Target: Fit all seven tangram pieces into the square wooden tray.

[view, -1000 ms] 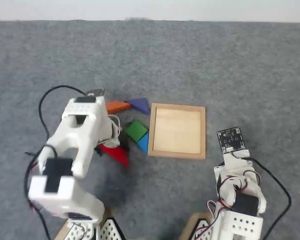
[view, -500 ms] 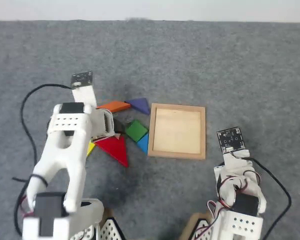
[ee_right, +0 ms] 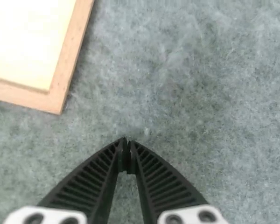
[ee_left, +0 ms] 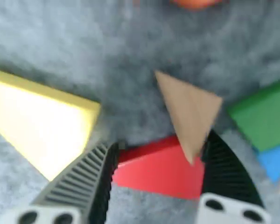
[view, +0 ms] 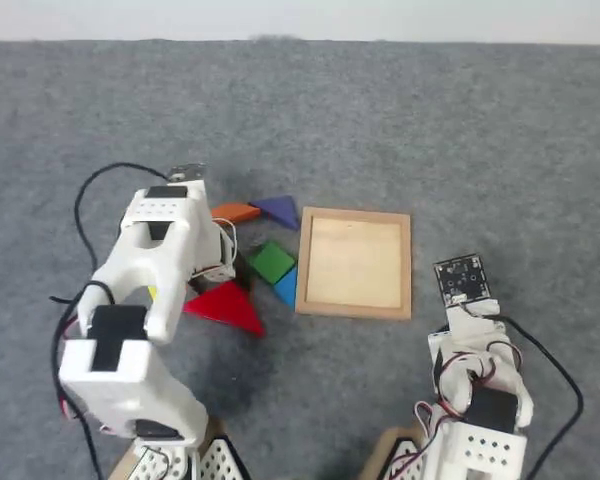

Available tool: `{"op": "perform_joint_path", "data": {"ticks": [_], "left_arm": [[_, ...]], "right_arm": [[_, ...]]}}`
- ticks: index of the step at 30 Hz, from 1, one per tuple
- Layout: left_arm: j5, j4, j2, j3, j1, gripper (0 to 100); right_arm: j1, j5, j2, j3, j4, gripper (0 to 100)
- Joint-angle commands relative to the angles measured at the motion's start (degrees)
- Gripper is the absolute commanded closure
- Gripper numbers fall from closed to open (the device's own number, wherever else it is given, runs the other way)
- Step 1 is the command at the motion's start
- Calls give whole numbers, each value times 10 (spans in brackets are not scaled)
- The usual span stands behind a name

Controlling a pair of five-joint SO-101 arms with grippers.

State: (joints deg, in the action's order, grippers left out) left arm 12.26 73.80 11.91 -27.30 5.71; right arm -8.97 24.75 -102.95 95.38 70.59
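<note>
The tangram pieces lie outside the square wooden tray (view: 354,212), on the grey carpet (view: 430,120) along the tray's left-arm side. The blue piece (view: 286,285) and green piece (view: 272,260) sit just beside that tray edge. The purple triangle (view: 280,209) and orange piece (view: 235,212) lie near its far corner, and the red triangle (view: 225,305) lies farther out. The left gripper (ee_left: 161,145) is down at the red triangle, fingers spread with the piece filling the gap between them (firm contact not verifiable). A yellow triangle (ee_left: 42,126) and a tan triangle (ee_left: 189,109) lie adjacent. The right gripper (ee_right: 126,145), fingers pressed together, hangs over carpet just off a tray corner.
</note>
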Motion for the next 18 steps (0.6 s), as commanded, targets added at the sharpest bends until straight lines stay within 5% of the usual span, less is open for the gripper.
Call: {"op": "perform_joint_path", "data": {"ticks": [1, 13, 18], "left_arm": [[-32, 16, -4, 5, -14, 724], [-187, 2, -216, 8, 62, 727], [-266, -1, -200, 4, 120, 724]], "right_arm": [[-7, 9, -8, 11, -4, 991], [-6, 9, -8, 11, -4, 991], [-8, 9, -8, 11, -4, 991]]}}
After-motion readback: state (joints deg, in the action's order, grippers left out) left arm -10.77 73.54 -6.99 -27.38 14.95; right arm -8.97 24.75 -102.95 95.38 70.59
